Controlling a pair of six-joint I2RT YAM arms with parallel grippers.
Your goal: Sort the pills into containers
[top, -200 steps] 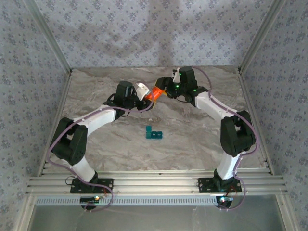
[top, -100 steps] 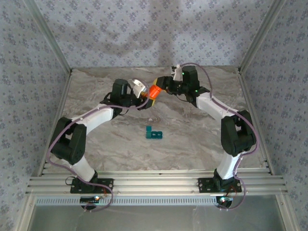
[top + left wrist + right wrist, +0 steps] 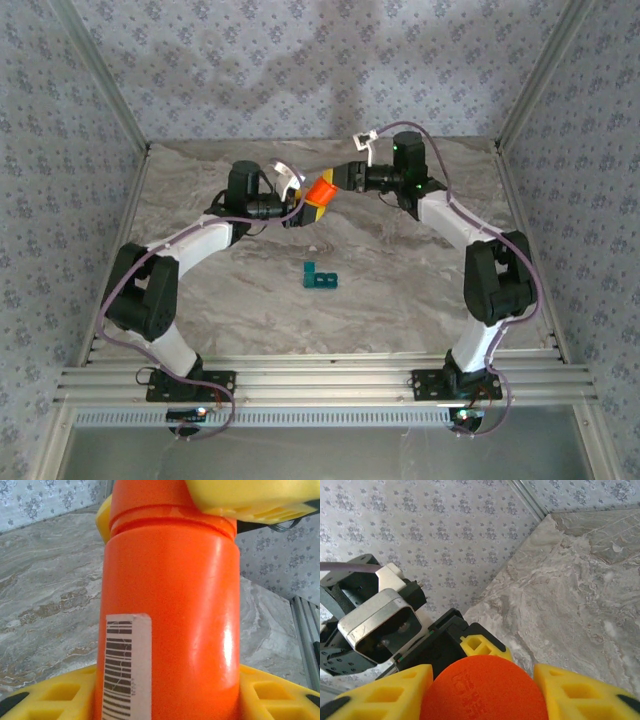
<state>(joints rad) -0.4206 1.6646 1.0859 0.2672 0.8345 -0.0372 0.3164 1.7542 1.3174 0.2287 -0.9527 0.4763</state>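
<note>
An orange pill bottle (image 3: 320, 190) hangs in the air at the rear middle, between my two grippers. My left gripper (image 3: 300, 207) is shut on its body, whose barcode label (image 3: 122, 665) shows between the yellow fingers (image 3: 272, 695). My right gripper (image 3: 340, 181) straddles the orange cap (image 3: 482, 690). A thin slit shows between the cap and the right-hand finger (image 3: 575, 690). The teal containers (image 3: 320, 278) lie on the marble table (image 3: 400, 290), well in front of both grippers. The pills are out of view.
Patterned walls (image 3: 300, 70) close in the back and both sides, with metal rails (image 3: 320, 385) along the near edge. Bare marble (image 3: 580, 595) spreads below the bottle and around the containers.
Both grippers have carried the bottle slightly up and toward the back wall, and the right wrist has swung level. The right jaws have narrowed slightly around the cap.
</note>
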